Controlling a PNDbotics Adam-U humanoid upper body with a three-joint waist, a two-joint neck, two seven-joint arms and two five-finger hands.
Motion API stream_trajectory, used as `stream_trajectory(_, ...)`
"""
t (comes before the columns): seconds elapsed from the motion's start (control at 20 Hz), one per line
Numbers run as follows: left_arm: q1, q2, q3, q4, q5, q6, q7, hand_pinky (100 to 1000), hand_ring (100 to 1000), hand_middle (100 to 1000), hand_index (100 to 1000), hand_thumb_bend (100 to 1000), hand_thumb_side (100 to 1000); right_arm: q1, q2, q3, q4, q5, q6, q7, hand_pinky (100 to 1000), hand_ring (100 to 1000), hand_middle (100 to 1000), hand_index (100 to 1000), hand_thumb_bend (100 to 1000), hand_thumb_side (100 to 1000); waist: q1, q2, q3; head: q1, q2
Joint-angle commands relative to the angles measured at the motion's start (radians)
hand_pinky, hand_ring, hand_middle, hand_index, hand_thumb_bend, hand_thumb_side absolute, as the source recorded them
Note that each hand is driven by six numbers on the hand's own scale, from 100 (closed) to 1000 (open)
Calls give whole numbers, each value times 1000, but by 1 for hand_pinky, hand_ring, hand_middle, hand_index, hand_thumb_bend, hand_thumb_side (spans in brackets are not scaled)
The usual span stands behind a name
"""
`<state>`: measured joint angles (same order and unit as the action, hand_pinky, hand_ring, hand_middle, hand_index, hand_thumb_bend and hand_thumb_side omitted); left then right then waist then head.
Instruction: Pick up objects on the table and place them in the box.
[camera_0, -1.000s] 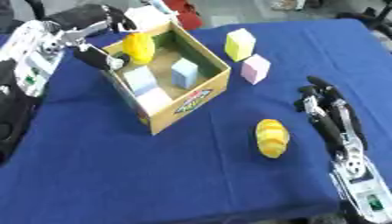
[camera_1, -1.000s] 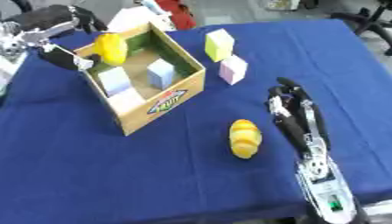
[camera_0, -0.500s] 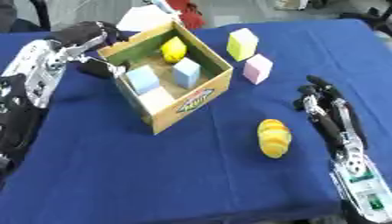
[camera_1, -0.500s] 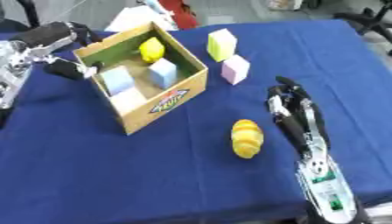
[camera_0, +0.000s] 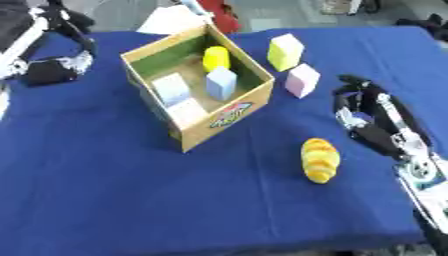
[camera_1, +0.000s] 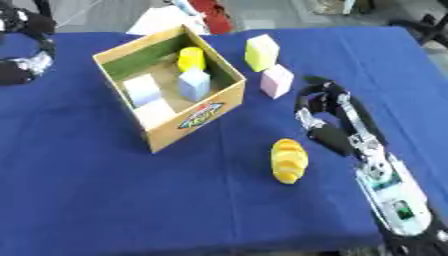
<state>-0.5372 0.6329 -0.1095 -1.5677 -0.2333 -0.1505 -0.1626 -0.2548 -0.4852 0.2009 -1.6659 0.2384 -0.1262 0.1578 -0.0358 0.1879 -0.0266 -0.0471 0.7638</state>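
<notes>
The robot's left hand (camera_0: 54, 70) hangs over the far left of the blue cloth-covered table (camera_0: 114, 200), well left of the box, holding nothing; its fingers are too blurred to tell whether they are straight or curled.

Right of it, toward the far middle of the table, stands the open brown cardboard box (camera_0: 229, 107), turned with one corner toward the near side. A coloured label (camera_0: 229, 114) is printed on its near right wall, but the writing on it cannot be read. Inside the box lie four things: a white block (camera_0: 186, 111) at the near end, a pale lavender block (camera_0: 171, 88) just beyond it, a light blue block (camera_0: 220, 83) in the middle, and a yellow rounded piece (camera_0: 215, 58) at the far end, against the far wall.

Just right of the box, on the cloth, a yellow-green block (camera_0: 285, 51) stands at the far side, and a pale pink block (camera_0: 303, 80) sits just near of it, close beside it. Nearer, and well apart from both, a yellow ridged object shaped like a small loaf or corn cob (camera_0: 319, 159) lies on the cloth, to the near right of the box.

On the right, the robot's right hand (camera_1: 325, 116) is held above the table with its fingers loosely bent and holding nothing, just right of the pink block and the yellow ridged object.
</notes>
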Motion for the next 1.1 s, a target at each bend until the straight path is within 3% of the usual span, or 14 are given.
stream_trajectory(0.05, 35, 30, 35, -103, 71, 29, 14, 723, 608, 628, 790, 100, 512, -6, -80, 34, -22, 67, -14, 120, 676, 680, 756, 931, 100, 516, -16, -14, 2, -3, 2)
stream_trajectory(0.35, 142, -10, 68, -180, 88, 61, 5, 722, 606, 625, 788, 100, 565, 10, -129, 76, -6, 231, -66, 343, 758, 785, 826, 960, 100, 495, -28, -15, -3, -4, 6)
stream_trajectory(0.5, 170, -26, 79, -193, 84, 71, 2, 721, 605, 624, 788, 100, 578, 19, -139, 80, 9, 282, -87, 409, 769, 798, 834, 965, 102, 487, -32, -15, -3, -3, 6)
stream_trajectory(0.85, 199, -47, 90, -195, 81, 82, -1, 720, 604, 623, 788, 100, 603, 24, -155, 66, 20, 370, -103, 461, 808, 838, 867, 984, 184, 471, -35, -17, -3, 3, 6)
stream_trajectory(1.1, 205, -63, 89, -197, 83, 85, -5, 720, 603, 622, 788, 100, 612, 0, -150, 36, -4, 500, -89, 389, 843, 882, 910, 990, 220, 449, -34, -17, -3, 4, 6)
